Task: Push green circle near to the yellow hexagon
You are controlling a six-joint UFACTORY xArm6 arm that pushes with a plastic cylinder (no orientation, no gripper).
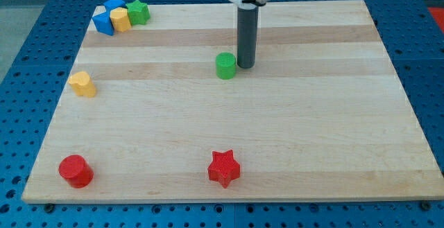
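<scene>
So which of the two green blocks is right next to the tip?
The green circle near the board's middle: my tip sits just at its right side in the view. The green star is far off in the top-left cluster.

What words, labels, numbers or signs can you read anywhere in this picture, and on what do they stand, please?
None: no text, number or logo is readable anywhere.
The wooden board, the green circle, the yellow hexagon and the other blocks carry no markings.
My tip, just to the view's right of the green circle, is plain dark.
</scene>
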